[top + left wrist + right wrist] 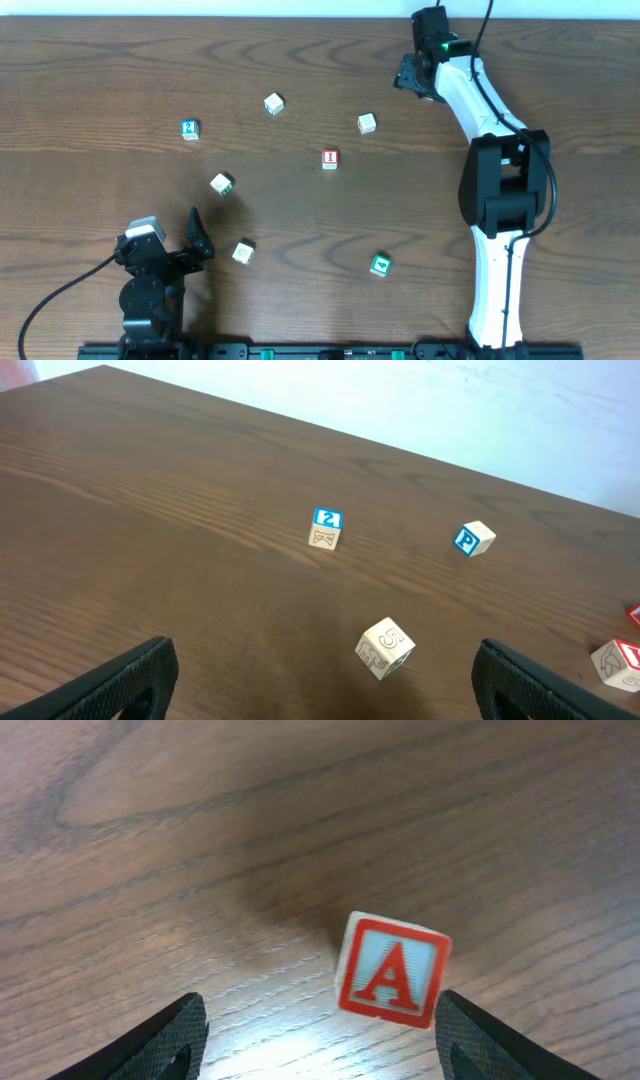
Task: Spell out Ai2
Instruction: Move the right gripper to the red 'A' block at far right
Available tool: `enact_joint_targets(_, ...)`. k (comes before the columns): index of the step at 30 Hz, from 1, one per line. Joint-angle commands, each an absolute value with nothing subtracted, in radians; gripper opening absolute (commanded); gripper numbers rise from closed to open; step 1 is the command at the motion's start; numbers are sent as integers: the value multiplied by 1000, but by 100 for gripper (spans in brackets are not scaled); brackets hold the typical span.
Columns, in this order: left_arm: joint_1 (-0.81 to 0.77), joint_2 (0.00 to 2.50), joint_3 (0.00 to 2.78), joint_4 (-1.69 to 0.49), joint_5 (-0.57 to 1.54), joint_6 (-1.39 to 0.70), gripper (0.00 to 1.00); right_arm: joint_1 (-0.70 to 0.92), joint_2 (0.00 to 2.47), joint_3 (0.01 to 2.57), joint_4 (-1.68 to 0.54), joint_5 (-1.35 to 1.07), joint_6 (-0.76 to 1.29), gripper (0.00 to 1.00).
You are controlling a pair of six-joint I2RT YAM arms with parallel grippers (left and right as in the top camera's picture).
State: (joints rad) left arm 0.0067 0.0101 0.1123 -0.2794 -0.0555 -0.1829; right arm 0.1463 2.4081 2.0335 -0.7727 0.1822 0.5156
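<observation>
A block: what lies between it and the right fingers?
Nothing; right wrist view shows only bare table between the A block and the open fingers.

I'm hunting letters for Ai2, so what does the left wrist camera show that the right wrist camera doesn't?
Only the left wrist: a blue 2 block, a blue P block and a 5 block. Only the right wrist: the red A block, just ahead of the right gripper. Both: the wooden table and open fingers; the left gripper is open too.
</observation>
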Motion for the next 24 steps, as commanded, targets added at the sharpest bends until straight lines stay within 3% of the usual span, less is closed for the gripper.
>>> enact_joint_targets(1, 13, 4, 88, -287, -55, -183, 95, 127, 2416, 2063, -780, 171, 545, 73)
enact_joint_targets(24, 13, 4, 88, -287, -55, -183, 95, 109, 2425, 2079, -817, 184, 577, 68)
